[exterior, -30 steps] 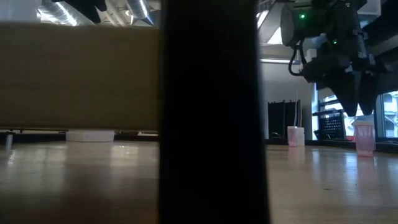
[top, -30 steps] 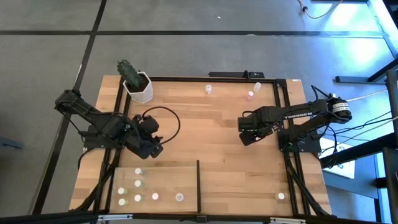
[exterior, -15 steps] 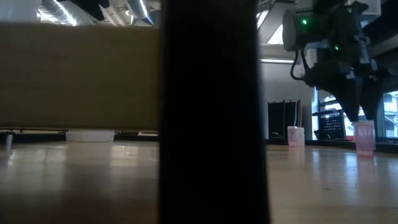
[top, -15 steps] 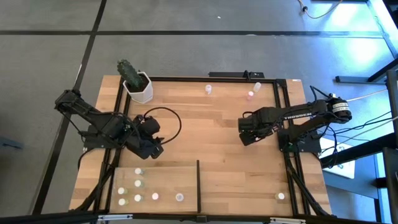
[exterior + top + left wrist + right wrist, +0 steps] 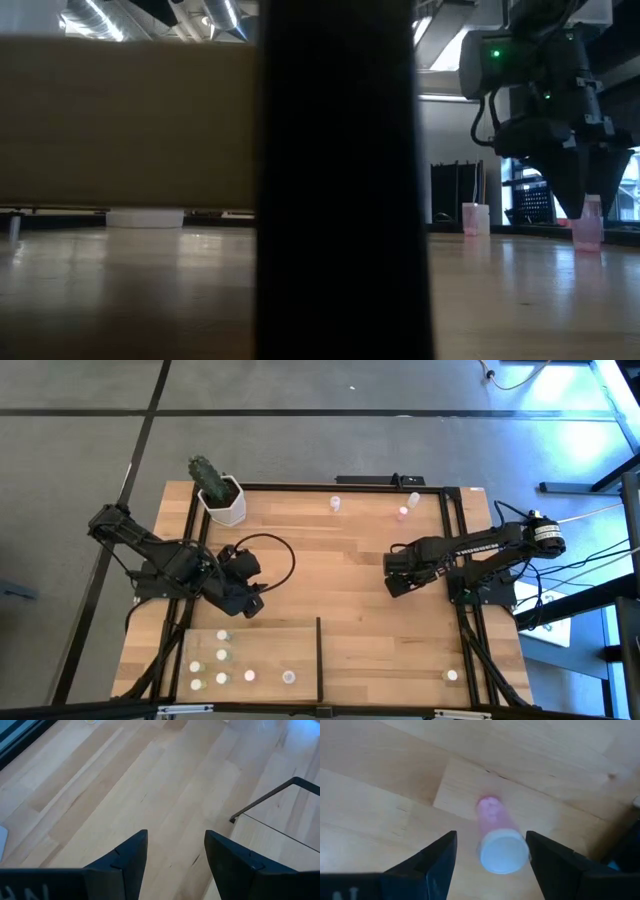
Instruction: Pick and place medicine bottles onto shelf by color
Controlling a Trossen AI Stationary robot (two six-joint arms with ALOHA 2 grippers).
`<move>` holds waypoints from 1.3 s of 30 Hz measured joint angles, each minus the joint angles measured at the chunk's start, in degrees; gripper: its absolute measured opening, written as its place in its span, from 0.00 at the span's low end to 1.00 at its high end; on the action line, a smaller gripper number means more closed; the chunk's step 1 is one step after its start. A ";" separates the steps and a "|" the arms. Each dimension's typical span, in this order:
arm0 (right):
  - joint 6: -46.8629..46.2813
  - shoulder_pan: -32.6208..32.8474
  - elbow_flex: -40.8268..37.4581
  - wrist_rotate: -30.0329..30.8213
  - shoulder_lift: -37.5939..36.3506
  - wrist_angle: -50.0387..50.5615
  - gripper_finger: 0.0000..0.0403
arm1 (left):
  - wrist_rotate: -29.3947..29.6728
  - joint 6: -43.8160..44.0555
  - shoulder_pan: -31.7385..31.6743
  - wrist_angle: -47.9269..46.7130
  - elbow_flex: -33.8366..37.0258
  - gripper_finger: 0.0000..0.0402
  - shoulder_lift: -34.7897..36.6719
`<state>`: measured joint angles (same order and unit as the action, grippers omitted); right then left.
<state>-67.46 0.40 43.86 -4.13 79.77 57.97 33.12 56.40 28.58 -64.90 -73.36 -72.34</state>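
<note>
The table (image 5: pixel 340 560) is pale wood with a smooth, faintly glossy finish. Between the right claw's (image 5: pixel 490 857) matt dark plastic fingers (image 5: pixel 432 862) stands a translucent pink plastic bottle (image 5: pixel 492 817) with a smooth matt white cap (image 5: pixel 504 851).

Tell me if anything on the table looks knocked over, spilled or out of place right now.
Nothing stands out. The pink bottle stands upright between the open right pincer's fingers, the bottles on the shelf stand capped, and the cactus pot sits upright at the far corner.
</note>
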 joint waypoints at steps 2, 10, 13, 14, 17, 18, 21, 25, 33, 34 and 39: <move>0.00 0.00 0.00 0.01 0.00 0.01 0.59 | 0.00 0.00 0.00 0.00 0.00 0.47 -0.02; 0.07 0.00 0.00 3.29 0.00 0.05 0.47 | 0.00 0.02 0.00 0.02 0.00 0.47 0.00; 0.09 0.00 0.00 4.05 0.00 0.07 0.41 | -0.50 0.01 0.00 0.04 0.00 0.47 -0.01; 0.09 0.00 0.00 4.05 0.00 0.07 0.39 | -0.89 0.00 0.00 0.04 0.00 0.47 0.00; 0.09 0.00 0.00 4.05 0.00 0.10 0.34 | -1.13 0.02 0.00 0.07 0.00 0.47 -0.01; 0.15 0.00 0.00 4.05 0.00 0.10 0.32 | -1.14 0.02 0.00 0.07 0.00 0.47 0.00; 0.22 0.00 0.00 4.05 0.00 0.10 0.29 | -1.14 0.02 0.00 0.07 0.00 0.47 0.00; 0.31 0.00 0.23 3.89 0.00 0.27 0.29 | -1.14 0.00 0.00 0.07 0.00 0.47 0.00; 2.03 0.00 5.32 4.55 0.00 0.21 0.29 | -1.16 0.00 0.00 0.07 0.00 0.47 -0.01; 2.88 0.00 6.35 4.96 0.00 0.21 0.29 | -1.16 0.00 0.00 0.07 0.00 0.47 -0.02; 7.67 -0.13 12.27 6.00 0.30 0.16 0.29 | -1.16 -0.01 0.00 0.07 0.00 0.47 -0.01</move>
<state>-59.79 0.28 56.13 1.87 80.06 58.13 31.97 56.39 28.58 -64.84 -73.36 -72.35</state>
